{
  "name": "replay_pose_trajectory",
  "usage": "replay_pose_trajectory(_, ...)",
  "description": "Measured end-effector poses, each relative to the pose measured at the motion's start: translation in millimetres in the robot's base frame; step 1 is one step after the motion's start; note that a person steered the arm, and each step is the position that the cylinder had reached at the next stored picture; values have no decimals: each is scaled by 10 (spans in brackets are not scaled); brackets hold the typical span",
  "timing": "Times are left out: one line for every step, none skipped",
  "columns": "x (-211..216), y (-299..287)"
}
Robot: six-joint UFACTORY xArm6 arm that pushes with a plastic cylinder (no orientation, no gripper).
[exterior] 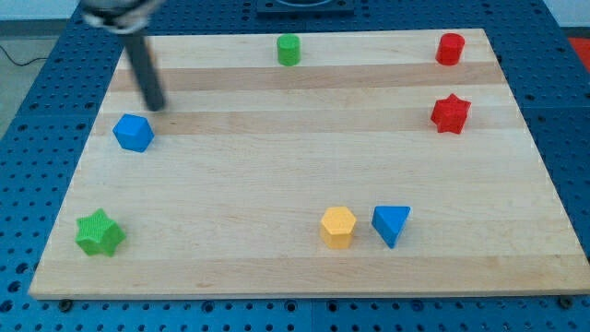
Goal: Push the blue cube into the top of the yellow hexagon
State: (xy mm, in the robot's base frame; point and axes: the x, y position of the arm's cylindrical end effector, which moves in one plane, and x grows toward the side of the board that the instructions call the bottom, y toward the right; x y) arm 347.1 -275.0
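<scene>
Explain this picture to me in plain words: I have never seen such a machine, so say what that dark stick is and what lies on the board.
There is one picture, from a single camera looking down at a slant on a wooden board. The dark stick at the view's top left is the end of a robot arm. It has no jaws and holds nothing; it only pushes. My tip stands just above and to the right of the blue cube, close to it; whether they touch I cannot tell. Its job is to push that cube to the yellow hexagon, far off near the bottom edge. Beside the hexagon lies a blue triangle. Also there: a green star, a green cylinder, a red cylinder and a red star.
</scene>
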Motion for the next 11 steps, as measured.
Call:
replay_pose_trajectory(8,-297)
replay_pose_trajectory(197,-298)
replay_pose_trajectory(508,-162)
replay_pose_trajectory(628,267)
replay_pose_trajectory(774,1153)
replay_pose_trajectory(913,2045)
replay_pose_trajectory(929,2322)
replay_pose_trajectory(771,1838)
replay_pose_trajectory(467,1814)
replay_pose_trajectory(495,2310)
replay_pose_trajectory(915,2735)
